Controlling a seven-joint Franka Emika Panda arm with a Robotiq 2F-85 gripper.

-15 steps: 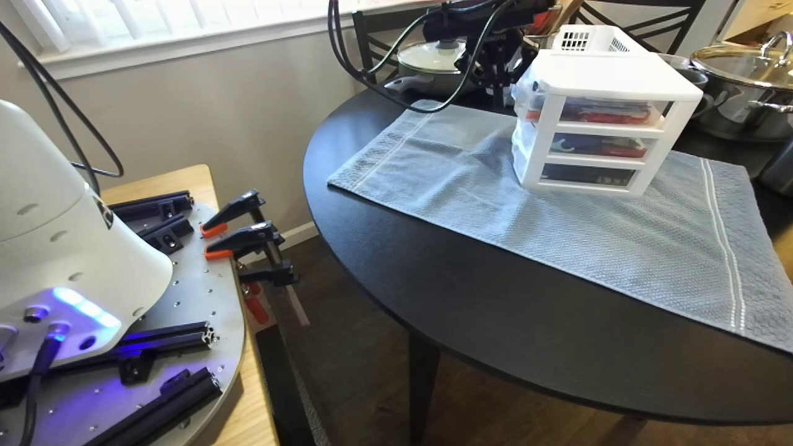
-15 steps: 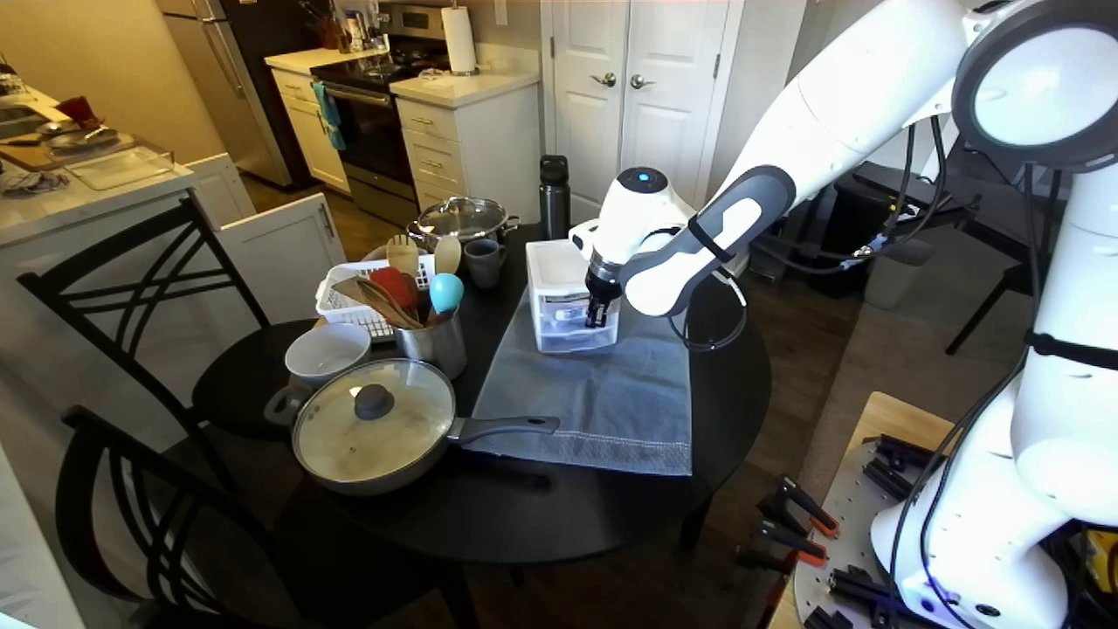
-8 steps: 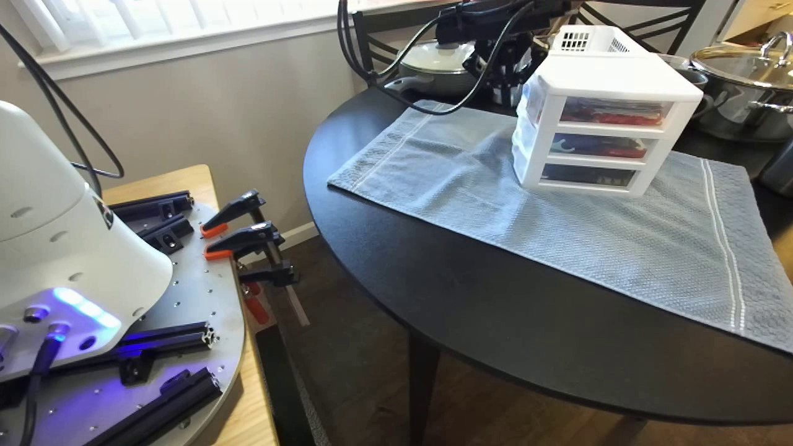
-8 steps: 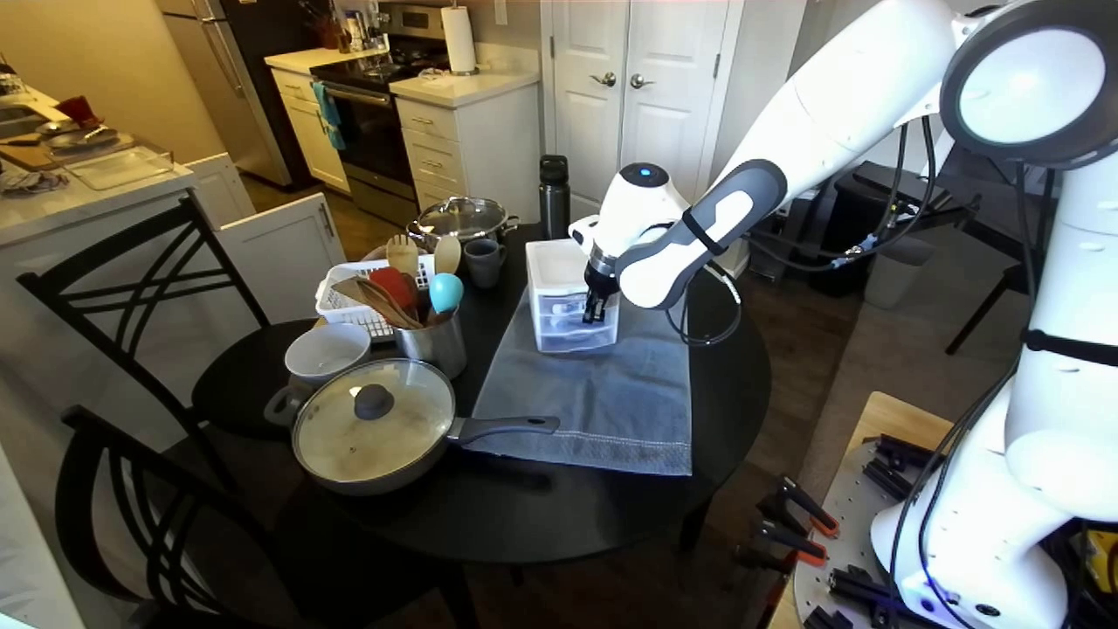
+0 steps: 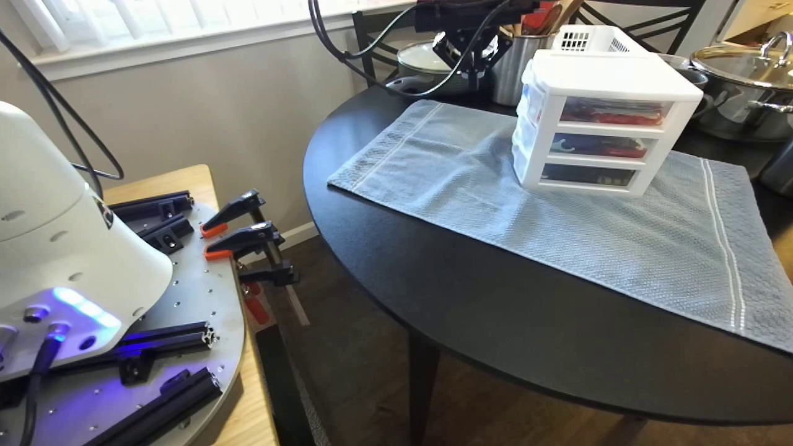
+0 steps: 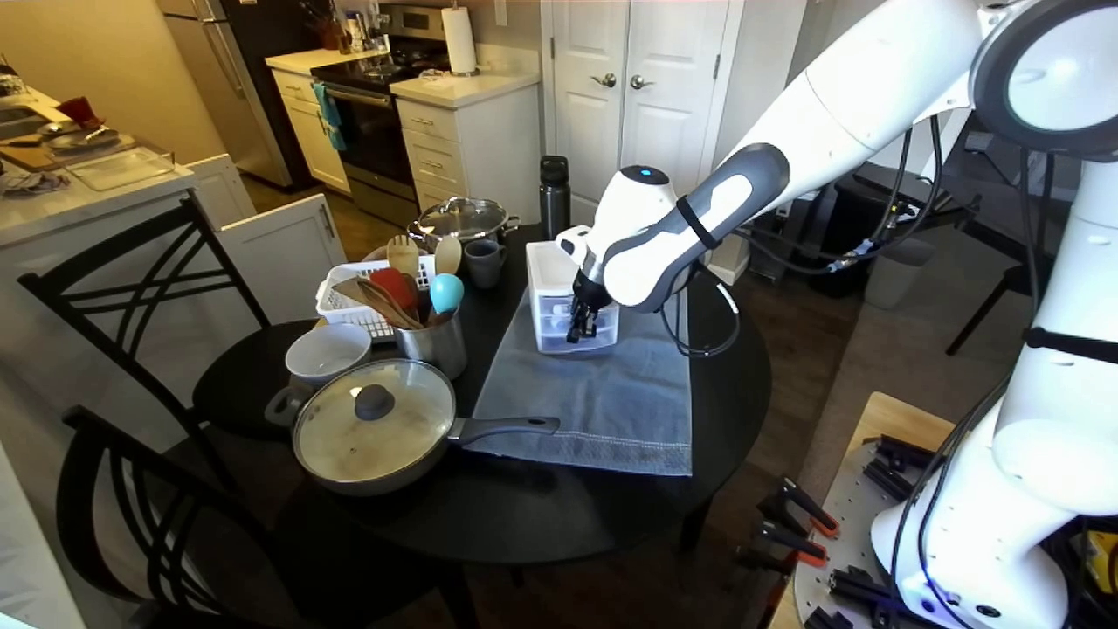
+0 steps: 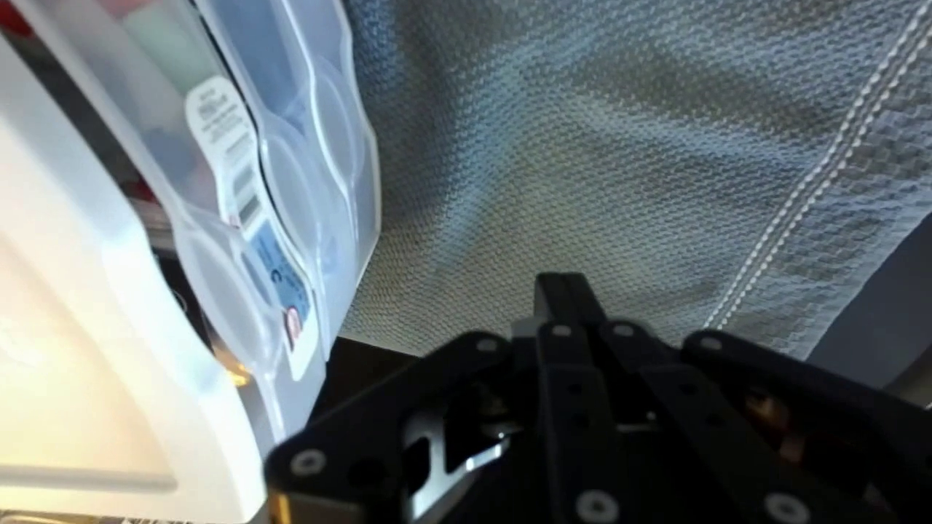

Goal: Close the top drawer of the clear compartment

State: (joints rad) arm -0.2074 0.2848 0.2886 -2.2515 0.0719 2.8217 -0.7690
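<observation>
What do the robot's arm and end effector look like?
The arm is white and rounded, with dark grey joint trim, black straps and dark cables. A small blue light sits on the wrist; a blue strip glows on the base. The end effector is black, with silvery screw heads.

1. In an exterior view, the window blinds (image 5: 179, 18) burn nearly white for me; pale sheen coats the black table (image 5: 328, 142) on that side.
2. The floor (image 5: 353, 371) beneath is dim, while the lamp (image 5: 87, 308) on my robot base (image 5: 37, 204) glows blue-white, spilling violet onto the plate (image 5: 74, 409).
3. In an exterior view, I get a warm yellow kitchen wall (image 6: 131, 87) and a near chair (image 6: 74, 489) sunk almost to black.
4. My wrist view overexposes the top of the clear compartment (image 7: 65, 320); the gripper (image 7: 569, 298) is near-black and soft-edged.
5. Small print on the label (image 7: 231, 145) smears, perhaps from focus, though I can't be sure; on the towel (image 7: 619, 182) the weave reads between shadow bands.
</observation>
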